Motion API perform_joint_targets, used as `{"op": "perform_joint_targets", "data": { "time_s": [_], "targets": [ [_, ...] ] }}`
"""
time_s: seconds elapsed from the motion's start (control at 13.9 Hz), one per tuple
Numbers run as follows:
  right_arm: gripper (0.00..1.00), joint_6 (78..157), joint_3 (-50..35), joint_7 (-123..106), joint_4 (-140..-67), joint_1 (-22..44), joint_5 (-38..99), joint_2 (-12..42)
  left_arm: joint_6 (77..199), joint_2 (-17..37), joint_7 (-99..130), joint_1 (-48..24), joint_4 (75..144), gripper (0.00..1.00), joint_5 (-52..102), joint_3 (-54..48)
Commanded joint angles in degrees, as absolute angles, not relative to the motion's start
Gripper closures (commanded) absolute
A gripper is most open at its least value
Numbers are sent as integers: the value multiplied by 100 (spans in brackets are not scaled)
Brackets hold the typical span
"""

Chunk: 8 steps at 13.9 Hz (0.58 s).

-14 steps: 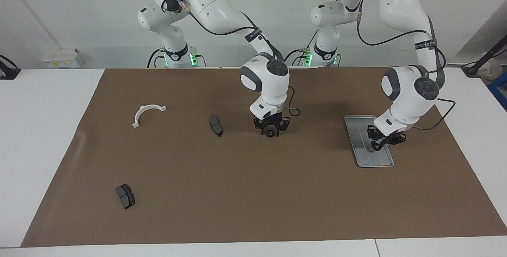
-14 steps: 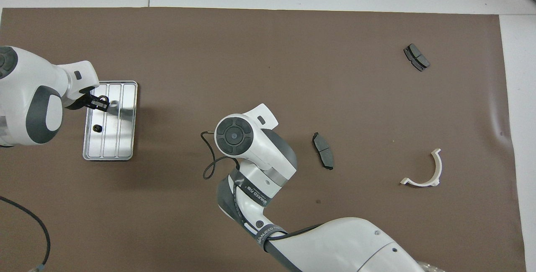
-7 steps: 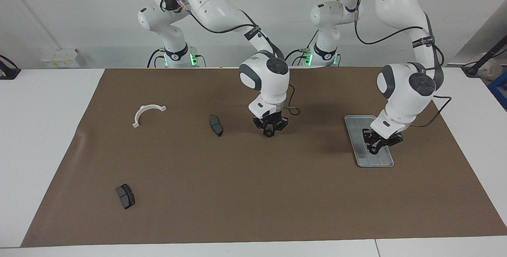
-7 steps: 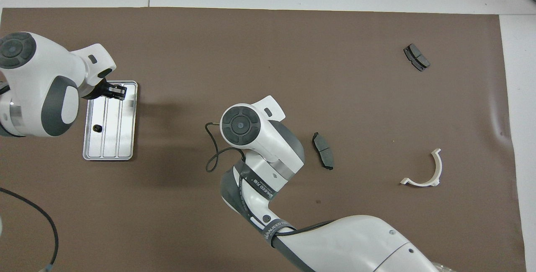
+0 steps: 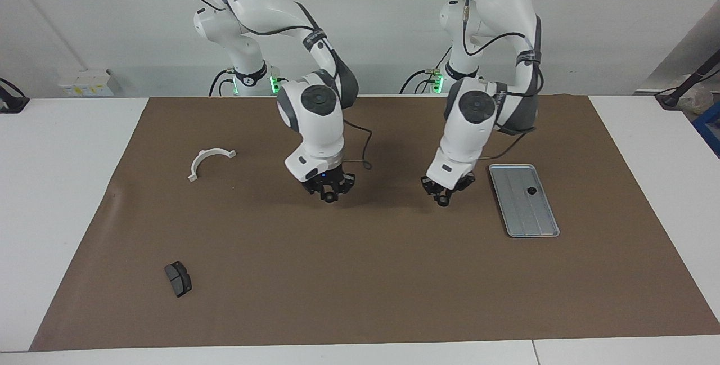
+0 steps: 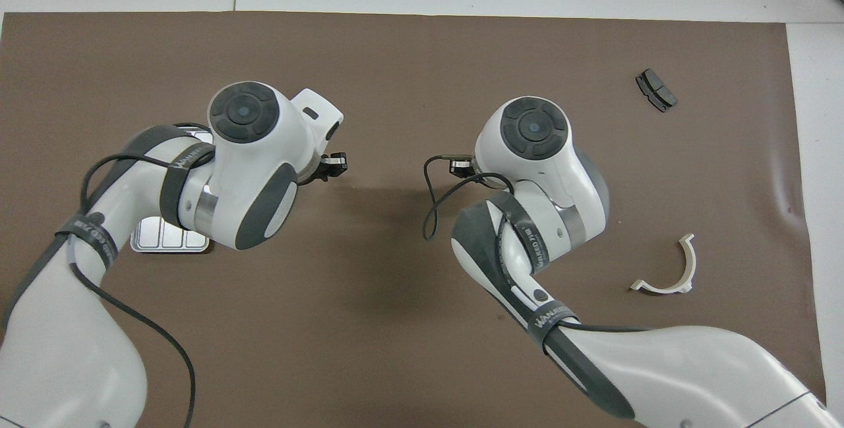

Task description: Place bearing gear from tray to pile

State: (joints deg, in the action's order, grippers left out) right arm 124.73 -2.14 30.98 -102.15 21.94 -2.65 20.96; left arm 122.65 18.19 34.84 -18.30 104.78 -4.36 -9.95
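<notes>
2 white robot arms, 1 silver tray (image 5: 523,216) carrying 1 small dark gear (image 5: 530,190), 1 white curved bracket (image 5: 209,162), 1 dark brake pad (image 5: 178,278) visible.

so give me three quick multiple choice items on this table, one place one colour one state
1. Where is the small dark part?
A. on the tray
B. on the curved bracket
C. on the bare white table

2. What colour is the curved bracket?
A. black
B. white
C. blue

3. How is the tray?
A. lifted by the left gripper
B. standing on its edge
C. lying flat on the brown mat

Answers:
1. A: the small dark part sits on the tray, at its end nearer the robots.
2. B: the curved bracket is white against the brown mat.
3. C: the tray lies flat with nothing gripping it; the left gripper is over the mat beside it, and the right gripper is over the mat toward the bracket.
</notes>
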Motion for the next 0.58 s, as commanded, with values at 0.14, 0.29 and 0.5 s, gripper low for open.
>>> {"op": "perform_joint_targets", "data": {
  "time_s": [0.14, 0.29, 0.5],
  "targets": [
    [100, 12682, -299, 1884, -10854, 1329, -141, 1767, 12786, 1811, 4192, -2460, 10914, 84, -352, -879],
    [100, 12936, -299, 1338, -11012, 890, -141, 1767, 13121, 1793, 4201, -2548, 11161, 71, -343, -888],
    [100, 13060, -299, 1003, -11057, 415, -141, 1793, 13192, 1793, 4192, -2575, 11154, 29, -290, -888]
  ]
}}
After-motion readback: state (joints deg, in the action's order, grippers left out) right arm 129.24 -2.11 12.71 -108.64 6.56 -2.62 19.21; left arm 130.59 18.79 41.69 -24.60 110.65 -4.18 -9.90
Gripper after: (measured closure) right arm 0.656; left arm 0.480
